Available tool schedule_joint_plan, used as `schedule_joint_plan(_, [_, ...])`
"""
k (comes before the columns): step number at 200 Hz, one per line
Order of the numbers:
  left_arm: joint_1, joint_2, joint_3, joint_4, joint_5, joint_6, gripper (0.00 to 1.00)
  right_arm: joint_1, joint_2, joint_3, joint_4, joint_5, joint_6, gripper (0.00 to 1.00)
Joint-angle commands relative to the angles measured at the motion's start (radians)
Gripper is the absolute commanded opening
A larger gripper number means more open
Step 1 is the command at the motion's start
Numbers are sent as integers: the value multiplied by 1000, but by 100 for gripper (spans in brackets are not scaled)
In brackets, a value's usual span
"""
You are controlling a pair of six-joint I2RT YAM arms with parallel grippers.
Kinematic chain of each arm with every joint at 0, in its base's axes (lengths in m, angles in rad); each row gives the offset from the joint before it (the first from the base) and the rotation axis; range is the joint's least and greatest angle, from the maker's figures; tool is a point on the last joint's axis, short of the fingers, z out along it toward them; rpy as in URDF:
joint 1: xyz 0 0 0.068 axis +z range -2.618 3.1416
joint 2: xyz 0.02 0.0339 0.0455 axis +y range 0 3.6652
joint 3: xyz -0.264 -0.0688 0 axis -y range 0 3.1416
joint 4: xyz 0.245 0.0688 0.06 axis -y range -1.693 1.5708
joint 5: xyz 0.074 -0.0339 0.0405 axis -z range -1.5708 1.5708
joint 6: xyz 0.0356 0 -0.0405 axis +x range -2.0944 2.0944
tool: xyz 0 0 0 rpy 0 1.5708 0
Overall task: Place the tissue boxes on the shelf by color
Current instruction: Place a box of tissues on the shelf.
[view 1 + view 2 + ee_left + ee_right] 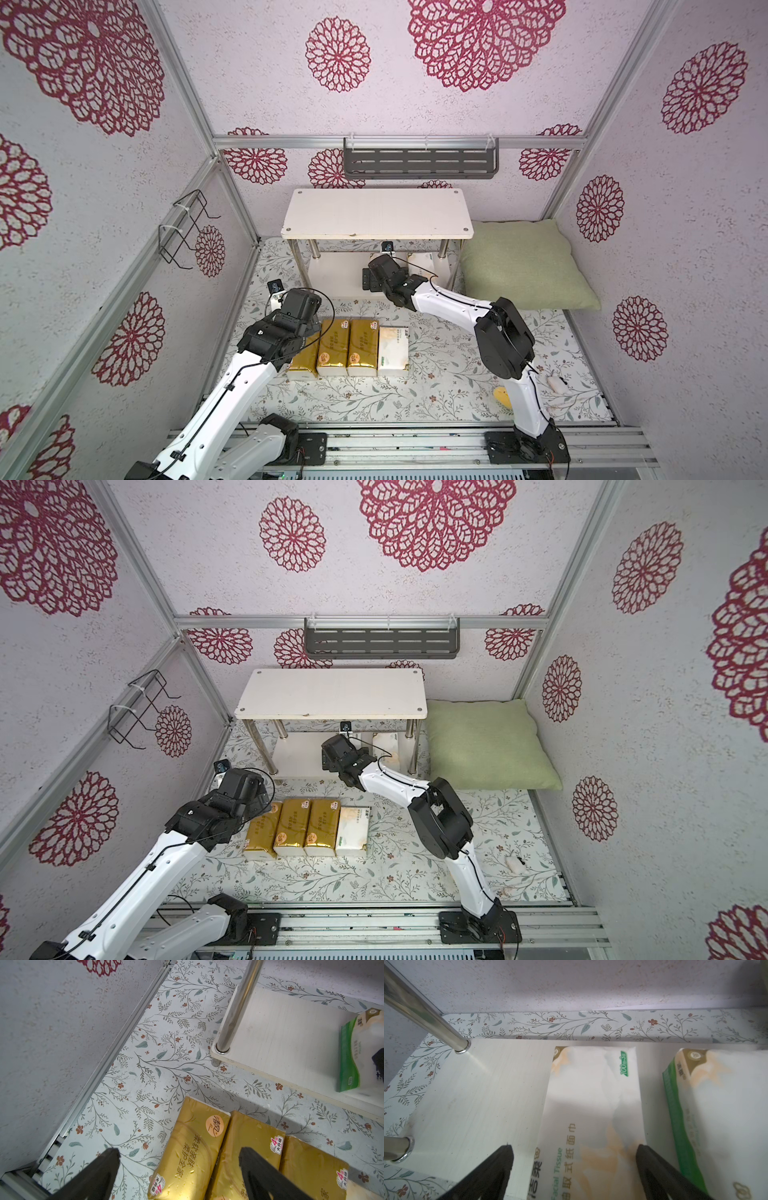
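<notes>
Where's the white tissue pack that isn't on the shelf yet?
In both top views the white pack lies on the table, rightmost in a row with three gold packs, before the shelf.

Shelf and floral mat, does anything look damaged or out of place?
The shelf has a small chip in its top board's front edge. Near the right arm's base, the mat shows a whitish scuff or scrap; I cannot tell which.

three gold tissue packs plus white pack in row before shelf; green pillow beside shelf
</notes>
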Motion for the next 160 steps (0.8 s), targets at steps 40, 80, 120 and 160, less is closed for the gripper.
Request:
schedule_joint_plan(40, [-10,-13,-3,-8,-14,3,97,-10,31,32,-18,16,1,99])
schedule_joint_plan(80, [-10,-6,2,-5,-12,5,97,-8,25,44,-42,47,-12,99])
schedule_joint_plan(120, [-9,-3,2,-3,-13,7,97,0,-62,-30,49,68,-44,99])
schedule_joint_plan(160, [-10,-5,1,-3,-15,8,97,0,-89,-45,54,83,-60,99])
